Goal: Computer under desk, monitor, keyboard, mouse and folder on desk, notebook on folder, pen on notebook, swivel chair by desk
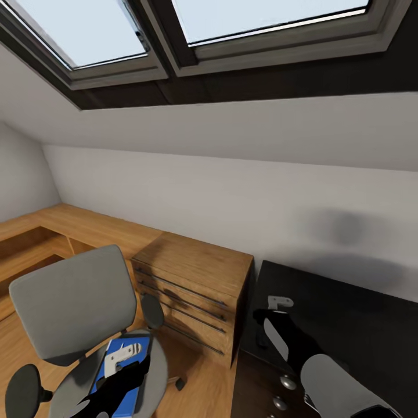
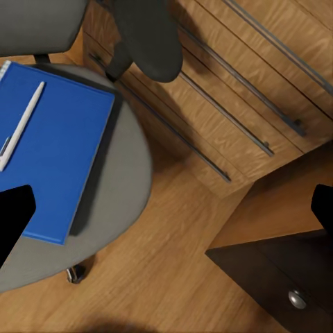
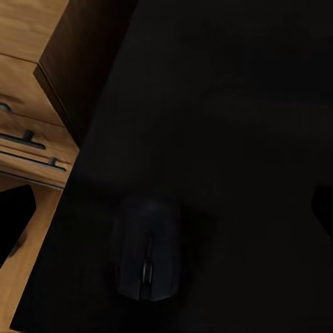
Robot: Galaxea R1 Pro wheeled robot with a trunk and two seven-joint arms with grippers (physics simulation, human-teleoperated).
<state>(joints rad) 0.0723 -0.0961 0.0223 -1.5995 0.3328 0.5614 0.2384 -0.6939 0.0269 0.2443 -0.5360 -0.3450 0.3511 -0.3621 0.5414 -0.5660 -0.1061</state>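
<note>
Head view puts your swivel chair (image 1: 69, 302) at lower left, grey seat and backrest facing you, with the blue folder (image 1: 119, 377) lying flat on the seat. Your left tool (image 1: 122, 355) hangs high above the floor beside the chair; in the left wrist view its dark fingertips (image 2: 14, 215) stand wide apart at the frame edges, gripping nothing. That same view shows a white pen (image 2: 21, 125) resting on the folder (image 2: 55, 152). To the right of the chair stands a light wooden dresser (image 1: 194, 290) with long bar handles, hard against the black worktop (image 1: 348, 325). Your right tool (image 1: 277, 307) hovers over the worktop's near left corner, and in the right wrist view its fingers are spread apart, with the black mouse (image 3: 147, 257) sitting on the worktop (image 3: 229, 104) below them, untouched.
</note>
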